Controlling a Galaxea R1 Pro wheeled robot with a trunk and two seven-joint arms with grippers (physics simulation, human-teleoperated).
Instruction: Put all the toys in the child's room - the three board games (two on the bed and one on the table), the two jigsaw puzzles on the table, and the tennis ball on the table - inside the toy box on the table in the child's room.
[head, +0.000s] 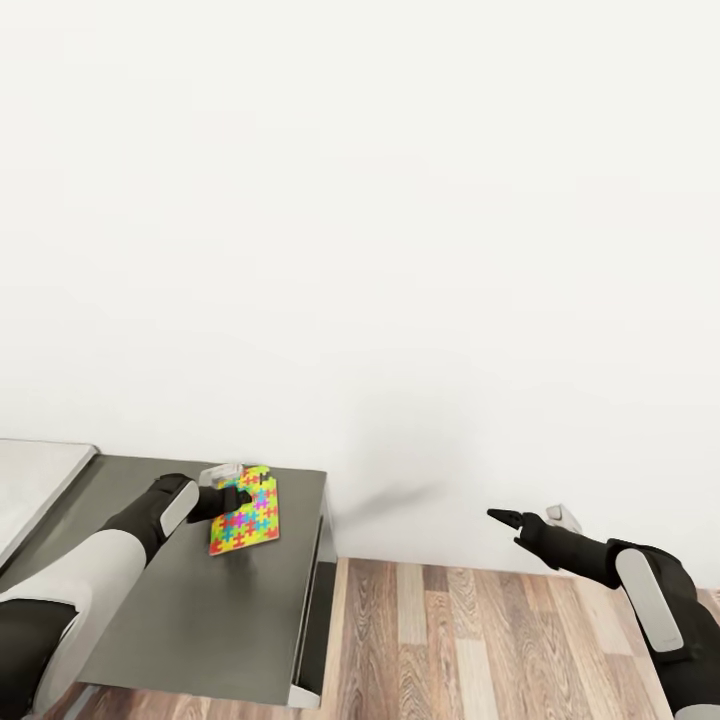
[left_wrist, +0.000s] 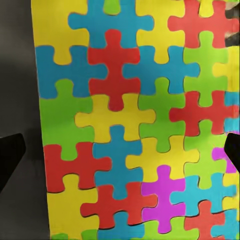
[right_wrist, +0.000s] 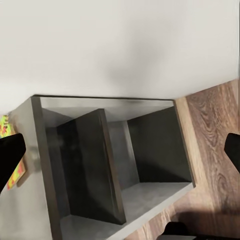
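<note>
Left claw: open, right over the jigsaw puzzle.
Puzzle: far on the dark surface, near the wall.
Right claw: open, over bare floor.
Right wrist: open shelves in the side.

dark cabinet seen open-sided against a white wall
an upright divider splits it into two compartments; wood-plank floor runs beside it, black fingertips at both edges, a colourful puzzle edge just past one.
</note>
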